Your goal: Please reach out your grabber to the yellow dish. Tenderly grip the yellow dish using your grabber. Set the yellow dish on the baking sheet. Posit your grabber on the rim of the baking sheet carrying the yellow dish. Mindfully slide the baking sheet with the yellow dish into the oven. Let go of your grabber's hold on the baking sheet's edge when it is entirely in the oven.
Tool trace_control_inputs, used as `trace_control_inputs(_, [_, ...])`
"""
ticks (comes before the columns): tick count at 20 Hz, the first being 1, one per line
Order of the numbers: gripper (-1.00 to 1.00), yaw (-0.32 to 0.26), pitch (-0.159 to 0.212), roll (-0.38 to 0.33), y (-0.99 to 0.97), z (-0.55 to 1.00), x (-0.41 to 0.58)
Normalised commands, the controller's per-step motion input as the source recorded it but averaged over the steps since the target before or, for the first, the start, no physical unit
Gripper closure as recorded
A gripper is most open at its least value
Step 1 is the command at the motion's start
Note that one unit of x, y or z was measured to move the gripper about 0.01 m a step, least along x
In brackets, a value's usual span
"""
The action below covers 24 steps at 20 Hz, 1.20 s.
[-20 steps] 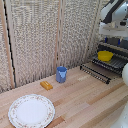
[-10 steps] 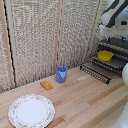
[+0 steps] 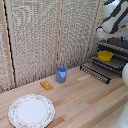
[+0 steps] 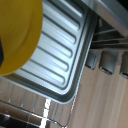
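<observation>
One arm is all I have, and in the exterior view it hangs in the upper corner at that view's right, its white and grey links bent over the oven (image 3: 116,50). My tool (image 3: 102,35) sits at the low end of the arm, above the yellow dish (image 3: 105,55) and apart from it, with open air between the two. My fingers are apart, though the wrist view shows none of them clearly.

The yellow dish rests upright on the baking sheet (image 3: 112,63), behind the rack of thin dark bars that sticks out from the oven mouth toward the table (image 3: 90,100). In the wrist view the dish (image 4: 17,35) fills one corner as a big yellow curve, very near the camera, and under it lies the baking sheet, a ribbed silver tray (image 4: 62,55) with a raised rim. Past that tray's edge I see pale wood and a row of small dark knobs (image 4: 107,62).

Well away from my tool, on the table, a blue cup (image 3: 61,74) stands upright near the woven screen. A small orange block (image 3: 46,85) lies just beside it, toward the exterior view's left. A large white plate (image 3: 31,110) with a patterned rim lies nearer the front edge.
</observation>
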Motion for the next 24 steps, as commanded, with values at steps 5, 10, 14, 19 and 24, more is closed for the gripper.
trace_control_inputs(5, [-1.0,0.218,0.27,-0.202,0.19,0.11,-0.173])
trace_control_inputs(10, [-1.0,0.169,0.197,-0.186,0.37,0.07,0.059])
trace_control_inputs(14, [-1.0,0.165,0.113,-0.235,0.34,-0.04,0.219])
trace_control_inputs(19, [-1.0,0.124,0.078,-0.308,0.36,-0.15,0.25])
trace_control_inputs(24, [-1.0,0.14,0.149,-0.305,0.29,-0.06,0.027])
